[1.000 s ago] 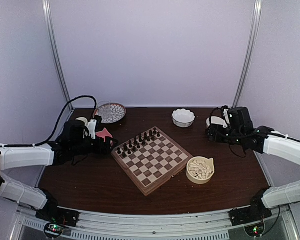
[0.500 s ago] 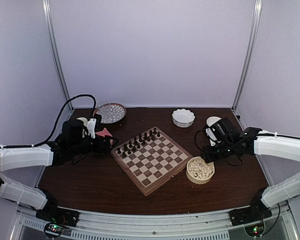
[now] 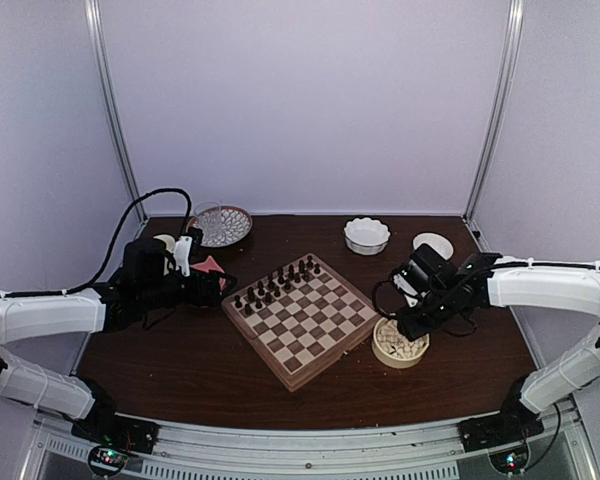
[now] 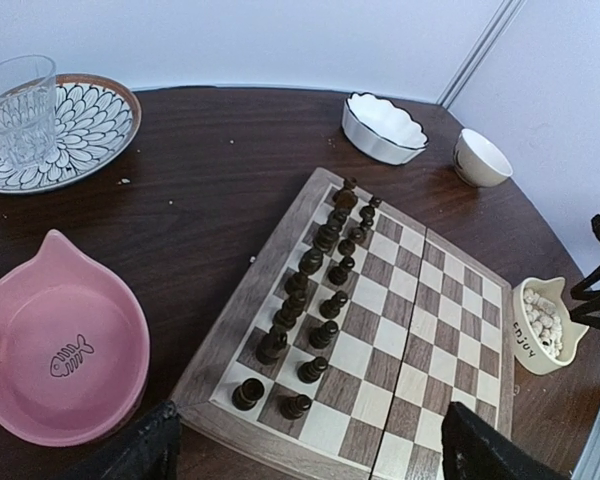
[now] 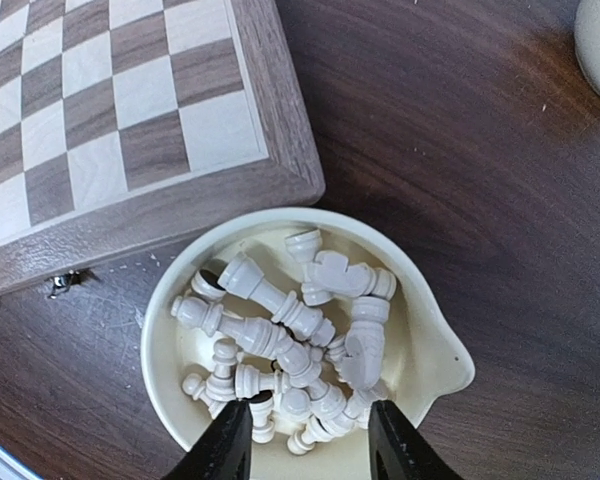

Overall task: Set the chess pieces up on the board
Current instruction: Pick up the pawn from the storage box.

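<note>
Hanging over the cream bowl [image 5: 412, 300], my right gripper [image 5: 308, 442] has its fingers part-way apart, the tips still above the chess pieces [image 5: 280, 335] — they pinch none. The pieces are small and cream-white, turned with round heads and flared bases. They lie on their sides in a jumbled heap, short pawns mixed with taller figures. All the cream pieces I can see are in that bowl, which sits on the dark table [image 5: 460, 150] just beside a corner of the board [image 5: 130, 120]. The board has light and dark brown checks inside a pale wood rim, and small dark figures [image 4: 320, 260] stand in two rows along one edge. My left gripper [image 4: 310, 460] is spread wide — empty, held by the board's left side near a pink dish [image 4: 60, 350].
</note>
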### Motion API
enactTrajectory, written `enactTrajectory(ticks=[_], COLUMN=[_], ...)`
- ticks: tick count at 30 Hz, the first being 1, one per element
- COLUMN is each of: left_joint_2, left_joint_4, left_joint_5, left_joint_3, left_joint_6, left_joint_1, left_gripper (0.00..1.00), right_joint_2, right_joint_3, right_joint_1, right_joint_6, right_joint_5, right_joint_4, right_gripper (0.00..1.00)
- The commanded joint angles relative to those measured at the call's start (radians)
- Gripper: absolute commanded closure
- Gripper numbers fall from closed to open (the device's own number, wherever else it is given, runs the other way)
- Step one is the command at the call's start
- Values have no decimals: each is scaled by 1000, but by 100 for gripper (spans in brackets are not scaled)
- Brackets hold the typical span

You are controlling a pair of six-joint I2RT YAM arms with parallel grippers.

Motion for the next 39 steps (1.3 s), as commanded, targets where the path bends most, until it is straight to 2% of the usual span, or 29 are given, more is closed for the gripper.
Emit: enactTrajectory(ticks=[1, 7, 17, 35, 39], left_joint_2=[-15, -7, 0, -2, -5], left_joint_4=[53, 54, 52, 52, 50], left_joint_5=[17, 19, 28, 27, 27], left_joint_3=[-5, -5, 0, -2, -2], left_joint_6=[13, 13, 16, 23, 23], left_joint_1=[-6, -6, -5, -7, -7], left_gripper=[10, 10, 11, 12, 12], right_joint_2=[37, 95, 139, 189, 198], right_joint_3=[19, 30, 45, 28, 29], right_joint_1=[27, 34, 36, 42, 42], right_joint_6=[25, 33, 41, 47, 49], right_joint_5=[29, 34, 43, 39, 36], right_joint_4=[-46, -43, -53, -40, -38], right_gripper=[57, 60, 72, 74, 80])
